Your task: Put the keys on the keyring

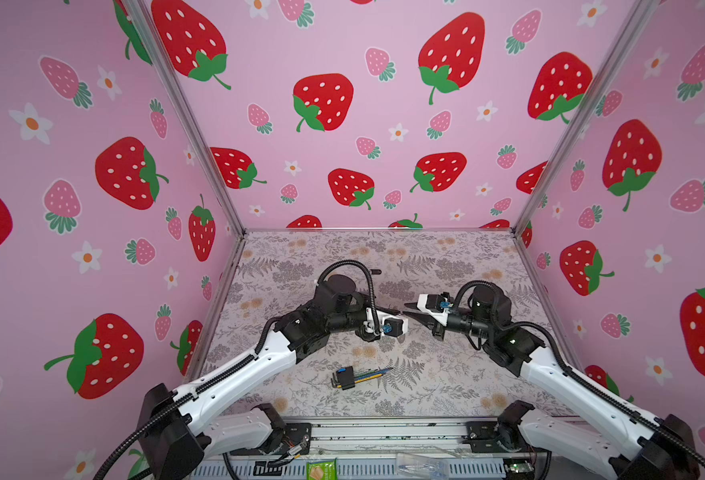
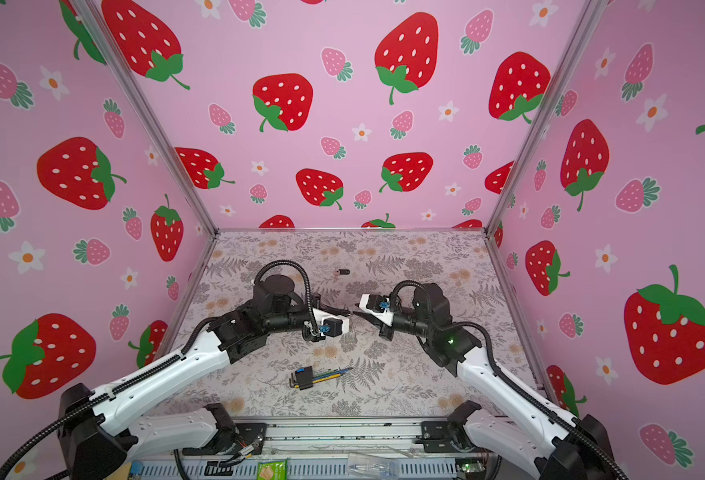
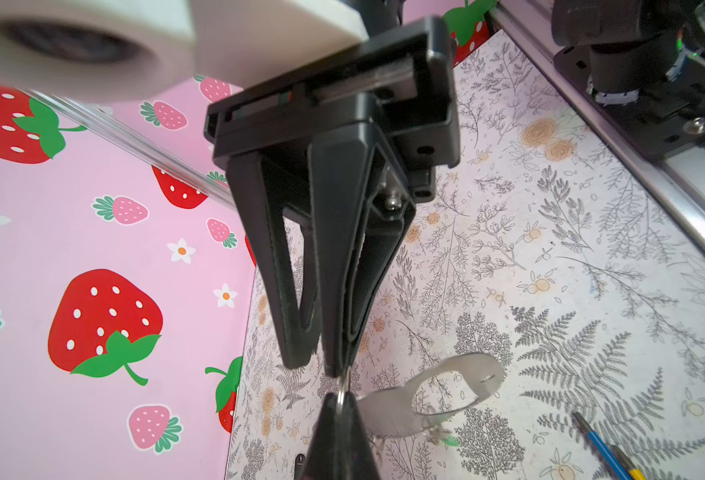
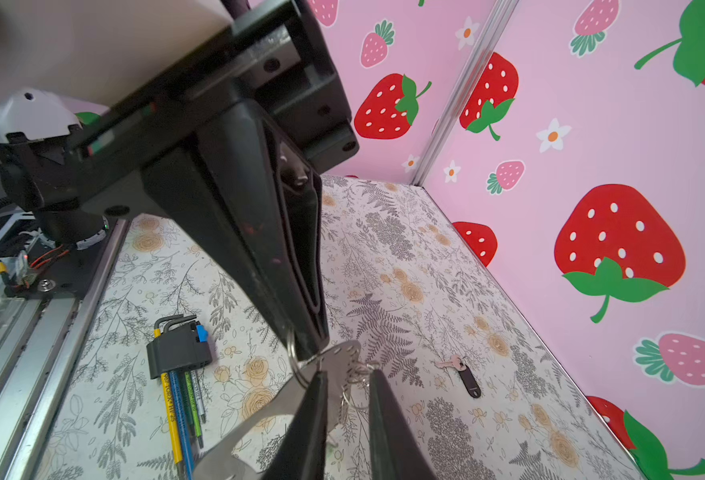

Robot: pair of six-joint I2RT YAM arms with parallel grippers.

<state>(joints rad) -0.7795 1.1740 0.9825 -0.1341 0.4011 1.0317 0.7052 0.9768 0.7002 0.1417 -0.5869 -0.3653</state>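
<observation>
Both grippers meet tip to tip above the middle of the table. The keyring (image 3: 446, 386) is a flat greyish strap loop hanging between them. My left gripper (image 3: 340, 401) is shut on one of its silvery metal rings (image 4: 294, 359). My right gripper (image 4: 347, 374) stands narrowly open, with the small rings and a dangling key (image 4: 344, 397) in the gap. A bit of green tag (image 3: 450, 440) shows under the strap. The other of the keys, with a black tag (image 4: 469, 384), lies alone on the table (image 1: 375, 272), far behind the grippers.
A bundle of coloured hex wrenches (image 1: 355, 376) in a black-and-blue holder lies near the table's front, in front of the grippers, also in the right wrist view (image 4: 180, 357). Pink strawberry walls (image 1: 93, 249) close in three sides. A metal rail (image 1: 384, 432) runs along the front edge.
</observation>
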